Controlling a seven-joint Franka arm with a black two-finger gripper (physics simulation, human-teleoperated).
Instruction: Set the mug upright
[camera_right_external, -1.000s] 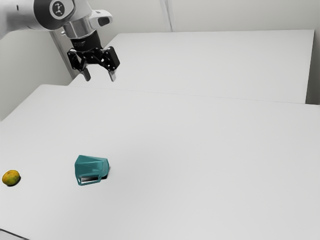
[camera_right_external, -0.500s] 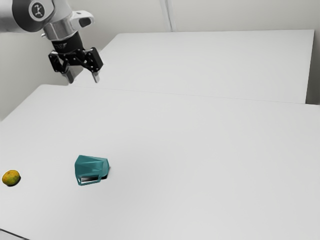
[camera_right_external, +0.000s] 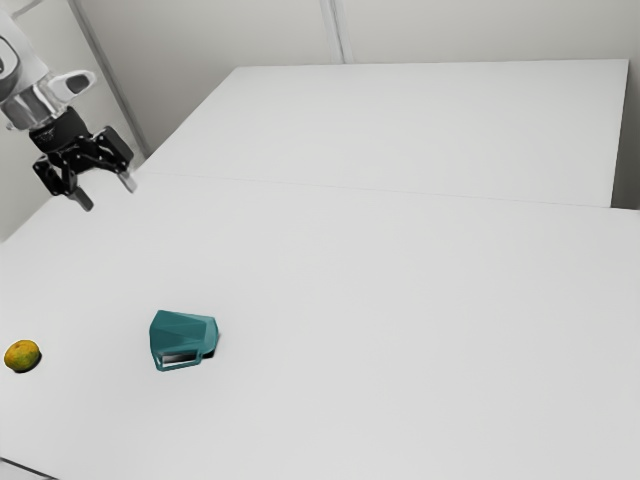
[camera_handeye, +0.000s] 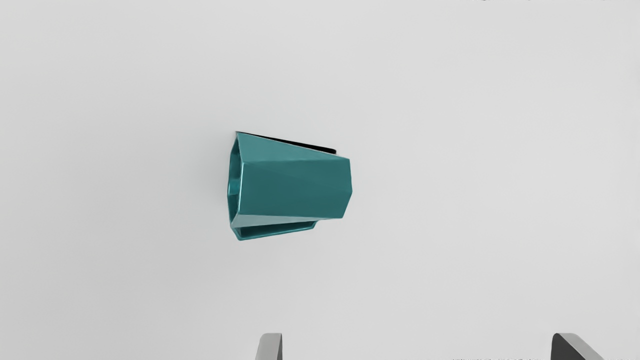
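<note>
Exterior view, left to right. One fruit (camera_right_external: 22, 357), round, yellow and green — rests on the white bench (camera_right_external: 400, 320). One pincer (camera_right_external: 108, 196), black, two-fingered — raised above the bench, fingers (camera_handeye: 270, 347) spread wide, well apart from the mug (camera_right_external: 183, 330). One mug, teal, faceted — lies on its side on the bench, mouth toward the exterior view's left, narrower base toward its right, handle along one flank.
</note>
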